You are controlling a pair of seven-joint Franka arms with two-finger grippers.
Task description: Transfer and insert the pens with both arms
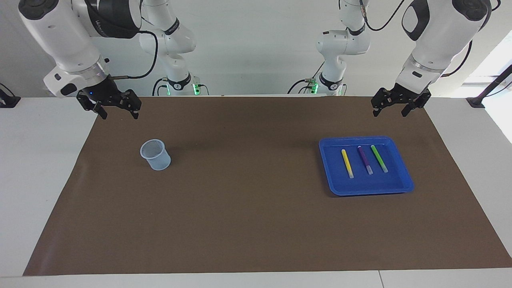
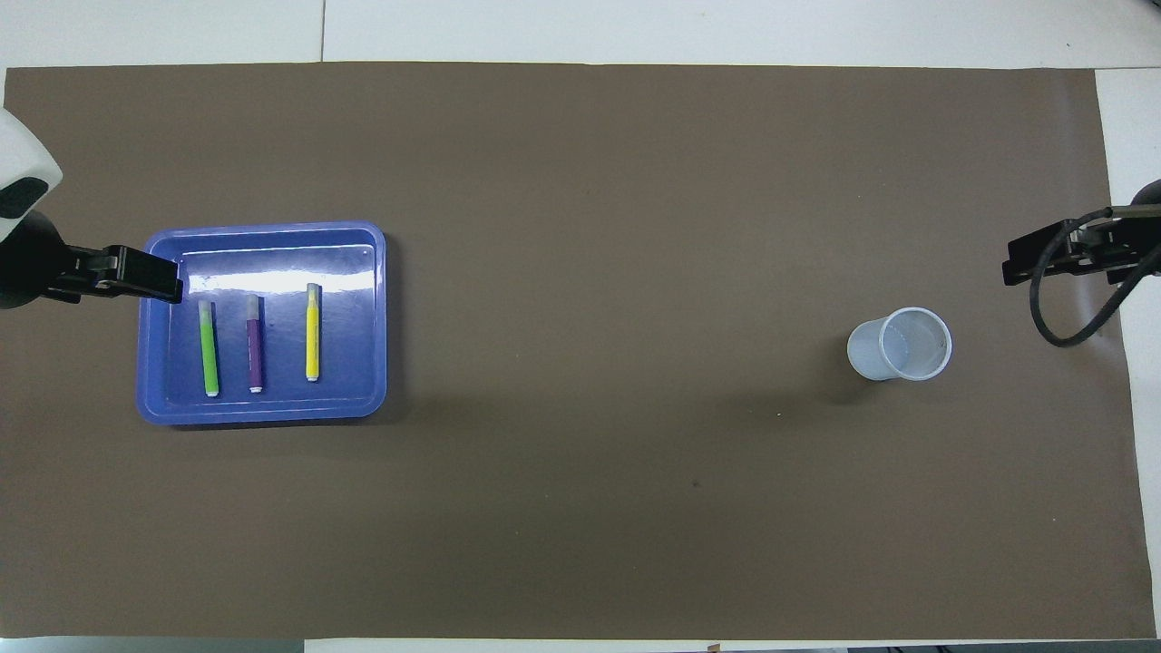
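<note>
Three pens lie side by side in a blue tray (image 1: 360, 141) at the left arm's end of the mat: yellow (image 1: 347, 163), purple (image 1: 365, 160) and green (image 1: 379, 159). The overhead view shows the tray (image 2: 263, 230) with the green (image 2: 209, 349), purple (image 2: 255, 345) and yellow (image 2: 312, 333) pens. A pale translucent cup (image 1: 156, 155) (image 2: 901, 345) stands upright at the right arm's end. My left gripper (image 1: 391, 113) (image 2: 168, 283) hangs open and empty in the air over the mat by the tray. My right gripper (image 1: 119, 114) (image 2: 1020, 263) hangs open and empty over the mat's end by the cup.
A brown mat (image 1: 256, 208) covers most of the white table (image 1: 40, 160). The bases of my two white arms, with green lights (image 1: 176, 80) (image 1: 332, 78), stand at the robots' edge of the table. A black mount (image 1: 478, 102) sits at the left arm's end.
</note>
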